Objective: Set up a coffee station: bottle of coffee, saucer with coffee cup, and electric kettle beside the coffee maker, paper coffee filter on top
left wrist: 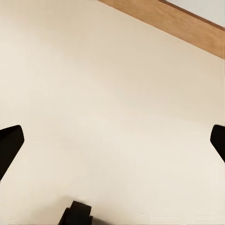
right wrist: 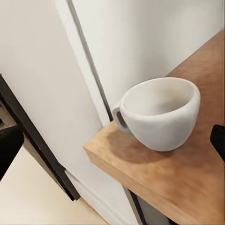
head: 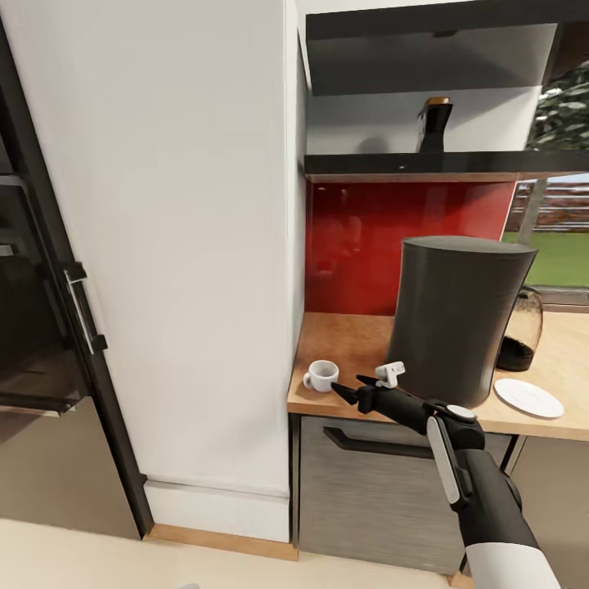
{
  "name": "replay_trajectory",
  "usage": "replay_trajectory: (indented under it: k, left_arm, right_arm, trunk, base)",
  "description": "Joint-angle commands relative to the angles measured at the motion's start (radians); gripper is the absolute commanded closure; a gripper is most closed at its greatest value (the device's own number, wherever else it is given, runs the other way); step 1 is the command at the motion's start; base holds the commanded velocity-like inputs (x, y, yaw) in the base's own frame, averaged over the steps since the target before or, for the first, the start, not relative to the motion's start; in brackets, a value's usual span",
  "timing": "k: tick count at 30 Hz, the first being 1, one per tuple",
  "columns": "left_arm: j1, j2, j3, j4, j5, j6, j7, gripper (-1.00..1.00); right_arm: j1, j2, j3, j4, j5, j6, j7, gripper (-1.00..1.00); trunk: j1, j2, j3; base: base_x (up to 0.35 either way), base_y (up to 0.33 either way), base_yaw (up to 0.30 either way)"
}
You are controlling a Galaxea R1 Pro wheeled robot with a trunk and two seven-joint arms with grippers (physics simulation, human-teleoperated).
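From my head, my right gripper (head: 360,391), fingers apart, points at the coffee cup (head: 321,375) near the kitchen countertop (head: 348,339) corner. My right wrist shows it upright between my fingertips (right wrist: 10,147); I should straddle its rim squarely.

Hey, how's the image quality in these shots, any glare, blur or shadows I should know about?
Head view: glossy red backsplash carries soft reflections, and the coffee maker is evenly lit. Right wrist view: coffee cup looks soft and slightly blurred, with a faint shadow on the countertop. Left wrist view: flat, featureless pale floor.
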Motion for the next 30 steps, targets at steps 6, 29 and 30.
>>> replay_trajectory:
  k: [6,29,30]
  left_arm:
    - [-0.001,-0.001,-0.006,0.001,0.003,-0.003,0.000,-1.00]
    - [-0.001,-0.004,-0.009,0.000,0.003,-0.003,0.000,-1.00]
    - [-0.001,-0.004,-0.009,-0.001,0.003,-0.003,0.000,-1.00]
  right_arm:
    - [0.000,0.001,-0.003,0.000,-0.002,0.007,0.001,-1.00]
    - [0.000,0.001,-0.003,0.011,0.034,0.007,0.000,-1.00]
    - [0.000,0.000,-0.003,0.015,0.044,0.007,0.001,-1.00]
  trunk:
    - [0.000,-0.001,-0.001]
    - [0.000,-0.001,-0.001]
    - [0.000,-0.001,-0.001]
  base:
    - [-0.017,0.000,-0.188]
    - [-0.034,0.129,-0.031]
    - [0.000,0.050,0.000]
